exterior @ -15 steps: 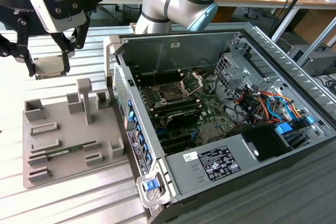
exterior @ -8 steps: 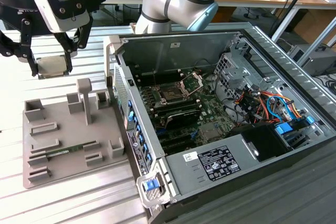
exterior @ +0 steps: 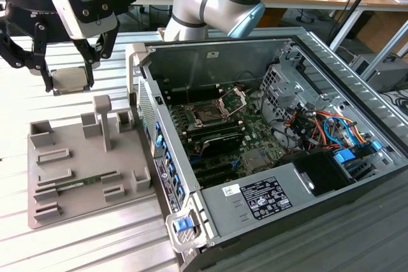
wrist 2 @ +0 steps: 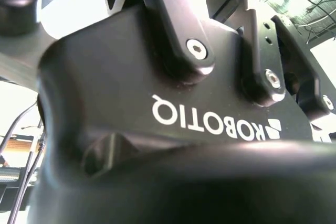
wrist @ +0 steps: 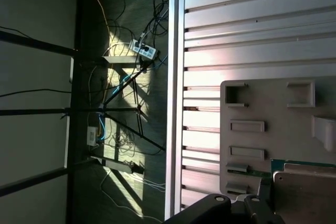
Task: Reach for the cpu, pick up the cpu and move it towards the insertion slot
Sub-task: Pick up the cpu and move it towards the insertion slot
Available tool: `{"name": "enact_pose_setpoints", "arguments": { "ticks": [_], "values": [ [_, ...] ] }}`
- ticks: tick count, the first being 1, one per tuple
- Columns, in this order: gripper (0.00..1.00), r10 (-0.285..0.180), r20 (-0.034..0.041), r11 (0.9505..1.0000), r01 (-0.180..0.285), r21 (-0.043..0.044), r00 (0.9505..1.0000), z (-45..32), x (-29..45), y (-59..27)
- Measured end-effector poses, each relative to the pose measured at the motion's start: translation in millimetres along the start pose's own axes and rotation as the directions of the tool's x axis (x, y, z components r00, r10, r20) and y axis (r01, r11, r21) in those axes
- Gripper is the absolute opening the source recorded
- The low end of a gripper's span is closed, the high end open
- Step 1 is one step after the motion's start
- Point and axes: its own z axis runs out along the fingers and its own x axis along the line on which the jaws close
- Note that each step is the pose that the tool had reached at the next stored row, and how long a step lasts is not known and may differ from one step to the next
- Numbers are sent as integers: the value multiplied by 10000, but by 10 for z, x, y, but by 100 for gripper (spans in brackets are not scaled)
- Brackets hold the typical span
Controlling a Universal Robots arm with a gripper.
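Black 2-finger gripper [exterior: 69, 85] clamped on flat silver square cpu [exterior: 69, 80]; edge-only grip could let it slip or tilt.

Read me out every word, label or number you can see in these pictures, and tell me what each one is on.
On the gripper, second wrist view: a white maker's mark on its black body, upside down; a brand name, so not quoted.
On the computer case: a large label, print too small to read.
Beside it: a small white sticker, too small to read.
On the grey tray and the cpu: no text that I can make out.
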Motion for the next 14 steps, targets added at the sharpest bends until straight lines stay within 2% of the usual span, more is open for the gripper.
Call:
{"name": "enact_pose_setpoints", "arguments": {
  "ticks": [14],
  "values": [
    [55, 0, -1, 10000, 0, 0, 10000, -1, -91, -6]
  ]
}}
